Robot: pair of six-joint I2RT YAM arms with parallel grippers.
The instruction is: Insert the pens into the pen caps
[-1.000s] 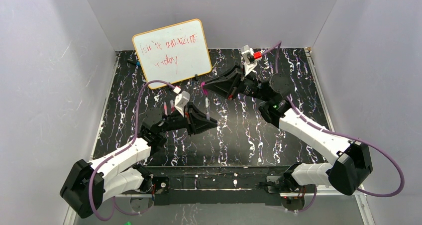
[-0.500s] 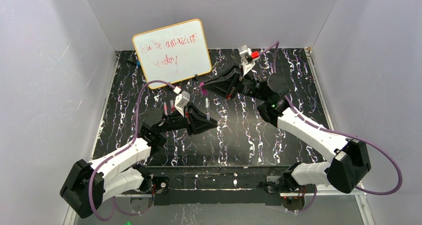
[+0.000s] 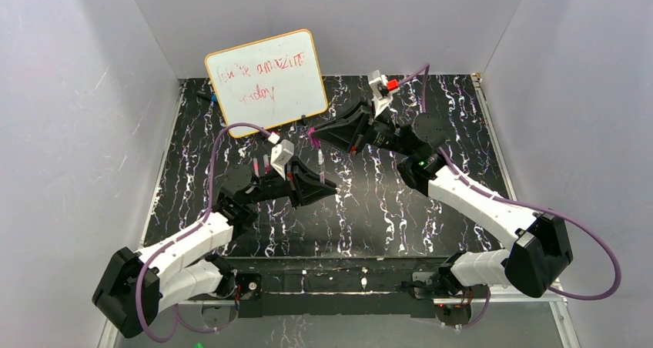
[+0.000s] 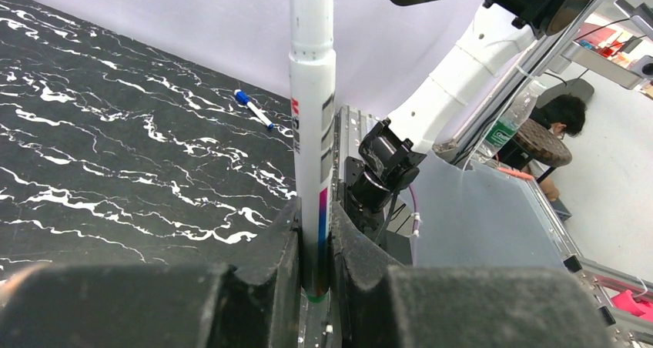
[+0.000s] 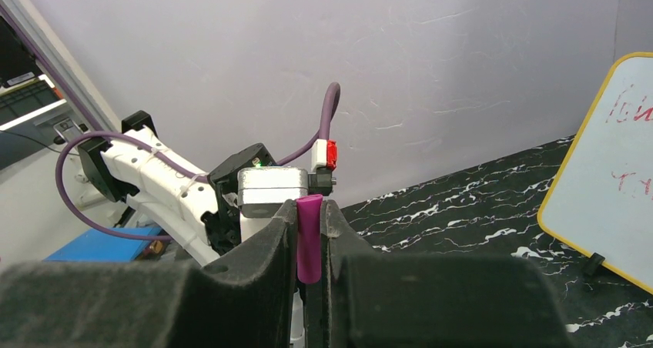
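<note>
Black marbled surface below: your left pincer clamps the pen, long axis toward 12 o'clock. Just past its tip, at 11 o'clock, your right pincer pinches the cap; alignment looks slightly off.

White pen upright, clamped L jaws; magenta cap R jaws.

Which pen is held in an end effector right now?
The white-bodied pen, clamped in the left end effector. The blue-tipped marker lies loose on the table, and the right end effector grips only a magenta cap.
</note>
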